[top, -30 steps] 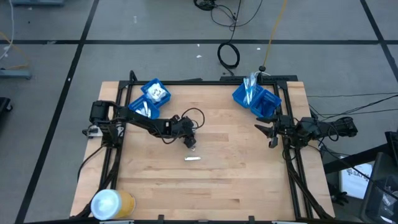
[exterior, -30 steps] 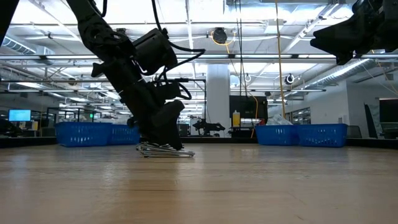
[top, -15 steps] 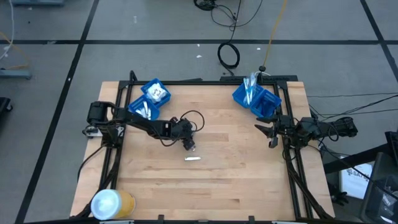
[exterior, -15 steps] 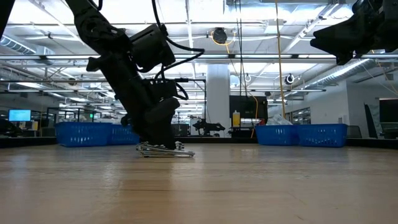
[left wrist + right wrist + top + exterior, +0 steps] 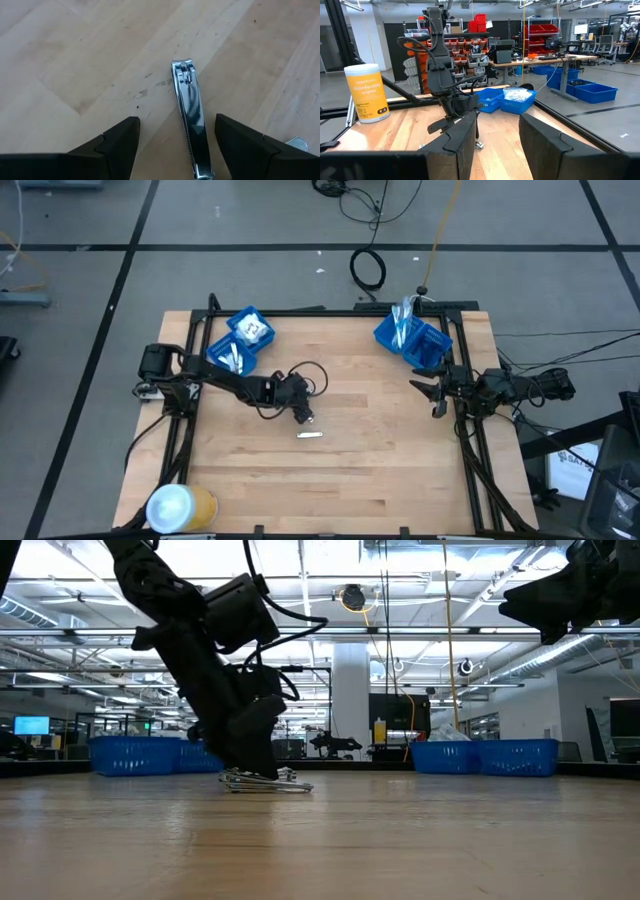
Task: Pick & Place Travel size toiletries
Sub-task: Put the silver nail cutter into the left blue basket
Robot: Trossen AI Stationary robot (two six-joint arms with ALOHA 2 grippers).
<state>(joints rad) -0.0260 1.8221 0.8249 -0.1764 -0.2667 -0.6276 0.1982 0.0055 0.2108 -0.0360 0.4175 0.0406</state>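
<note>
Now L tool (image 5: pixel 172 150) open astride slim shiny metal nail clipper (image 5: pixel 190 120) on wood.

Bare table (image 5: pixel 340 480) lies open across the middle and front; only a nail clipper (image 5: pixel 310 434), another small metal piece and the left gripper (image 5: pixel 304 416) sit mid-table. Blue bins (image 5: pixel 240 340) crowd both back corners, a wipes can (image 5: pixel 178 506) the front-left one

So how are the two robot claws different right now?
The left gripper is down at the table, fingers open on either side of a shiny nail clipper; the right gripper hangs above the table's right edge with nothing between its fingers. The left arm reaches toward the middle; the right stays back. Both are dark with two fingers.
</note>
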